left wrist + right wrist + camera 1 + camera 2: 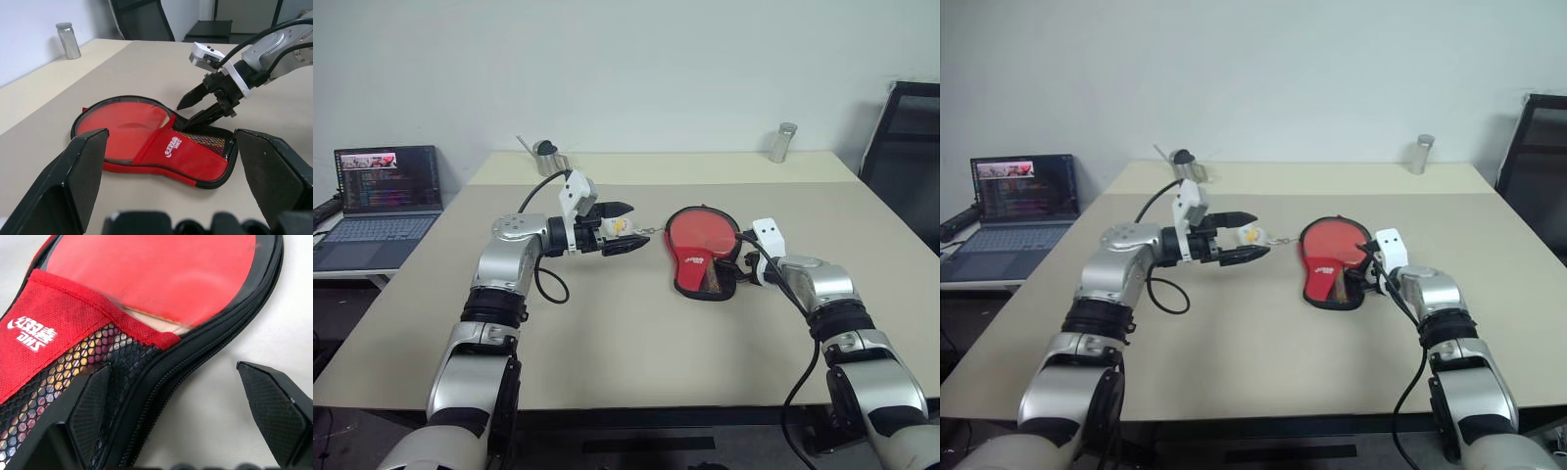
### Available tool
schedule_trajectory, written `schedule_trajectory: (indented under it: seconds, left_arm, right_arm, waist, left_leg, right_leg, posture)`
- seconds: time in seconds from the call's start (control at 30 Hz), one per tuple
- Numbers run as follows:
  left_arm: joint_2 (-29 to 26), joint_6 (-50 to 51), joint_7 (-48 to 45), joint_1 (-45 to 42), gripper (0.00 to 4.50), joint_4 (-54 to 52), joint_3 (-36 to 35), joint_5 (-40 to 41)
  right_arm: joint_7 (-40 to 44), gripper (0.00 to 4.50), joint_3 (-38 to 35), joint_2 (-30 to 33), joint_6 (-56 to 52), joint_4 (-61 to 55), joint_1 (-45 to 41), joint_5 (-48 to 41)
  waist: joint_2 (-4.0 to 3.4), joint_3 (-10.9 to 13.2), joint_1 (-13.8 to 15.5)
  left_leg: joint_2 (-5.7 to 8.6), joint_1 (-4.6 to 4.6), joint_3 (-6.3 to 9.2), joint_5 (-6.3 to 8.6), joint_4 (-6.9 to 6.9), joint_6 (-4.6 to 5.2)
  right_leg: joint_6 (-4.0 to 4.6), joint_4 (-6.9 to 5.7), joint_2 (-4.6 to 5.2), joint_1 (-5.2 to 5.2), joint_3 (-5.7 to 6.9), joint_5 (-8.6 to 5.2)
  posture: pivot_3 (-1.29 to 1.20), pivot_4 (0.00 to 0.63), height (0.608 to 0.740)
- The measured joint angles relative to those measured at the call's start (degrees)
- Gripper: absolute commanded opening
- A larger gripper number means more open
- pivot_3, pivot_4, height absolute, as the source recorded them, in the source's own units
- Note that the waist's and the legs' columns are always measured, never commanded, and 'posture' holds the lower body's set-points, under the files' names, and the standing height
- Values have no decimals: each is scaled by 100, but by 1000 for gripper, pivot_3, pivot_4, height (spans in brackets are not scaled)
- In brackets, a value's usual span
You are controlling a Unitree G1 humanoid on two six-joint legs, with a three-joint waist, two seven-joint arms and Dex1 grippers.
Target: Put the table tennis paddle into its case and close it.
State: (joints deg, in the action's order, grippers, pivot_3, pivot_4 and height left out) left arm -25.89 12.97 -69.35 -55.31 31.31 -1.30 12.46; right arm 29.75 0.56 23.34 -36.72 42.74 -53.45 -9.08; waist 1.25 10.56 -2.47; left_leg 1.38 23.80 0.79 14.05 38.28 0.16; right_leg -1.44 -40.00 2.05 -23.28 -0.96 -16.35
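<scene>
- The right gripper [736, 266] is nearest, on the right side of the table [626, 352]. Its two black fingers are spread wide and hold nothing. One finger [93, 404] sits over the black mesh pocket [208, 142], and the other finger is over bare table just beside the zipper edge.
- The case [690, 270] lies flat in the middle of the table, red side up, with white letters on it. Its round top part has a clear window.
- The table tennis paddle [700, 231] is inside the case. Its red round face shows through the clear window. The handle end goes under the red cloth.
- The left gripper [621, 231] is to the left of the case, up off the table. Its fingers are wide apart. A small white and yellow charm [619, 225] lies on the table, not between them.
- Far away, a silver can [783, 143] stands at the far right of the table, and a small metal cup [546, 155] stands at the far left.
- A laptop [382, 201] is open on a low stand to the left.
</scene>
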Motion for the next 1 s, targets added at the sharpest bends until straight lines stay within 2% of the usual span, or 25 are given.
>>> schedule_trajectory:
  seconds: [0.33,1.0]
  left_arm:
    - [-32,-74,10,85,4500,-6,98,0]
    - [-205,-84,63,245,4500,-109,100,3]
  right_arm:
    - [-4,4477,-386,-312,-32,632,-327,-5]
    - [57,4477,-271,-706,378,661,-316,329]
  waist:
    - [11,-17,-83]
    - [32,-36,-245]
  left_leg:
    - [-3,-4,0,0,0,0]
    - [-8,-19,-1,0,-9,-1]
  right_leg:
    - [0,-2,-1,2,-1,0]
    - [0,-8,-4,5,-6,0]
  posture:
    - [0,150,740]
    - [0,150,740]
